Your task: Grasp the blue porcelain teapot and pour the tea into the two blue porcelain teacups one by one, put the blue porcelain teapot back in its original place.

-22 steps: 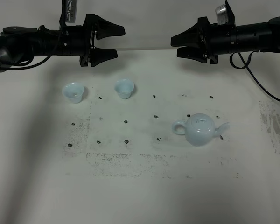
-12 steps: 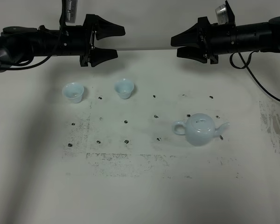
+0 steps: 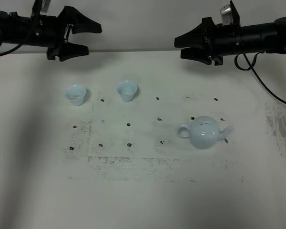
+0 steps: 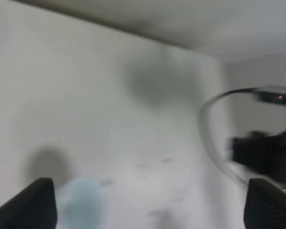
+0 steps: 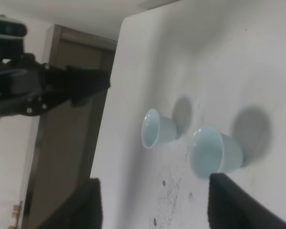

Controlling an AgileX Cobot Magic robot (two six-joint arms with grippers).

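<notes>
The blue porcelain teapot (image 3: pixel 204 133) stands upright on the white table, right of centre, with its lid on and its spout pointing right. The two blue porcelain teacups (image 3: pixel 76 94) (image 3: pixel 126 90) stand upright at the back left. They also show in the right wrist view (image 5: pixel 157 129) (image 5: pixel 214 152). My left gripper (image 3: pixel 94 38) hangs open above the far left edge, behind the cups. My right gripper (image 3: pixel 178 46) hangs open above the far edge, well behind the teapot. In the blurred left wrist view, one teacup (image 4: pixel 81 205) sits near a finger (image 4: pixel 35 205) of my open left gripper (image 4: pixel 152 210).
Black specks and grey smudges mark the table top (image 3: pixel 143 191) in a rough grid around the teapot and cups. A black cable (image 3: pixel 264 86) loops down from the right arm. The left arm (image 5: pixel 47 90) shows in the right wrist view.
My left arm has pulled back to the left and farther from the table's middle, still open. The right arm, the teapot and the cups have not moved.
</notes>
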